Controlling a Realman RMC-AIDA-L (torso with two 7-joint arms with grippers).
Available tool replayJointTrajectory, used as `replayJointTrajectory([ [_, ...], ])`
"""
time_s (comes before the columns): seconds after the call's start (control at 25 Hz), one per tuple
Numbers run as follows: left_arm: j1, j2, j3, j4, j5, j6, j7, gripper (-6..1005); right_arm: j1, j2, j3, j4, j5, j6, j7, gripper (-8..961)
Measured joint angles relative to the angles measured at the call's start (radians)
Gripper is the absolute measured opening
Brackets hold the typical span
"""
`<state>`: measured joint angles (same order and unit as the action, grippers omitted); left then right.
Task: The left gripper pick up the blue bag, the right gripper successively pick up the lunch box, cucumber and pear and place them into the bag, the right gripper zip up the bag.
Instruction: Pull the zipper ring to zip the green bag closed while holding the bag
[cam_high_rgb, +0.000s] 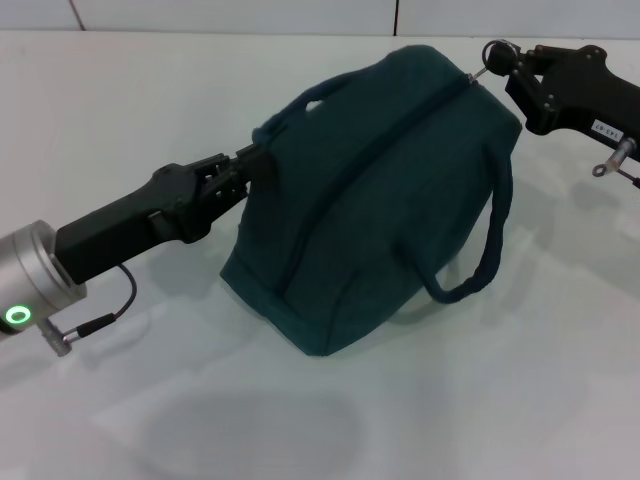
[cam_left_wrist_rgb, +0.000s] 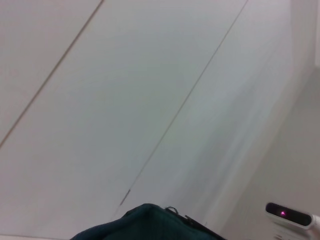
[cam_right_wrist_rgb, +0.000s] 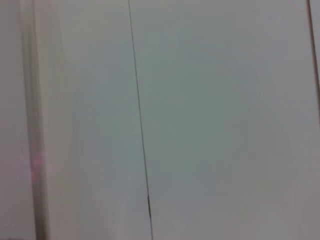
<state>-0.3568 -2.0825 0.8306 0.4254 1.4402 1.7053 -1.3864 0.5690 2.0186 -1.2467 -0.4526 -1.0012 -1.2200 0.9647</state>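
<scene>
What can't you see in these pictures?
- Inside the blue bag: head view, its fabric hides whatever is in it.
- Left gripper fingertips: head view, buried in the bag's side.
- Right wrist view: only blurred wall.

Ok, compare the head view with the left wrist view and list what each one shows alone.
Head view only: the black left gripper at the side of the dark teal fabric bag, the labelled black right gripper at the zipper's metal ring pull, both loop handles, the white table. Left wrist view only: a pale panelled surface and a small white device with a pink light. Shared: the bag.
</scene>
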Motion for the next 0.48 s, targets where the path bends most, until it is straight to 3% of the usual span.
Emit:
replayJointTrajectory([
  [0.28,-0.011,0.004,-0.001,0.005,0.01,0.029,-0.019,134,0.003,0.0,-0.003,0.0,0.0,-0.001,0.0,2],
  [0.48,-0.009,0.001,-0.087,0.006,-0.006,0.029,-0.118,319,0.005,0.0,-0.003,0.0,0.0,-0.001,0.0,1],
])
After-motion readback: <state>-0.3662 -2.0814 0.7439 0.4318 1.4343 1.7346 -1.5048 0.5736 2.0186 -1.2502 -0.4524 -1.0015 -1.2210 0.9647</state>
